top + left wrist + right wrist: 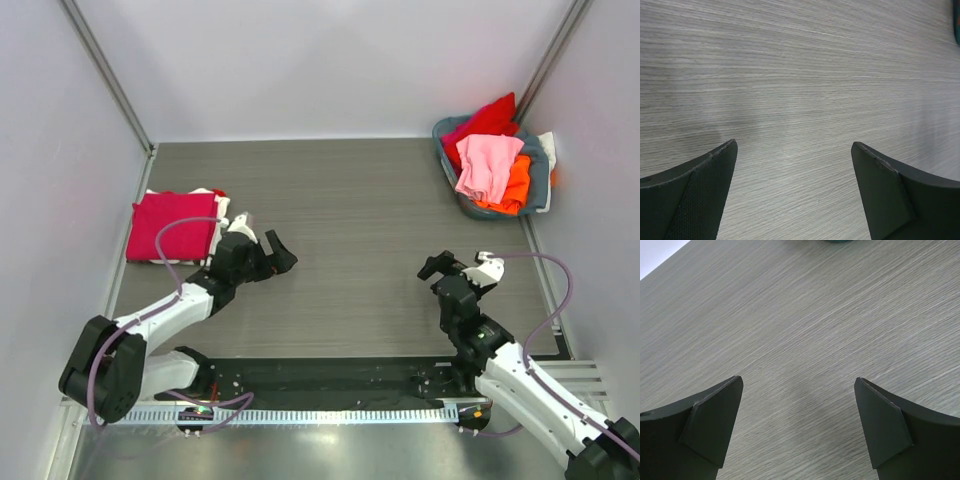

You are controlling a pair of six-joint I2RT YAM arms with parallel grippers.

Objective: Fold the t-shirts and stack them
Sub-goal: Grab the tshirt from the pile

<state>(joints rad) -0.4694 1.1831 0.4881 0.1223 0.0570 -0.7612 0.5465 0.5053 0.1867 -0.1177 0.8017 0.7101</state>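
Grey wood-grain tabletop [350, 200] is stretching between pale walls. Two stacked shirts are showing near its left edge: a folded crimson shirt [172, 226] is lying on top, and a white shirt [222, 208] is peeking out beneath along the right side; anything lower is hidden. One basket [541, 180] is sitting in the far right corner, holding a heap of four colours: a red shirt [490, 118] at the back, a pink shirt [487, 165] draping over the front, an orange shirt [515, 188] under it, and white cloth [548, 148] at the right rim, mostly covered. Two arms are reaching over the wood. The left pincer [795, 145] is gaping wide just beside the stack, gripping nothing. The right pincer [798, 380] is likewise spreading wide and empty, well apart from the basket, whose rim is cut off at the top of its view.
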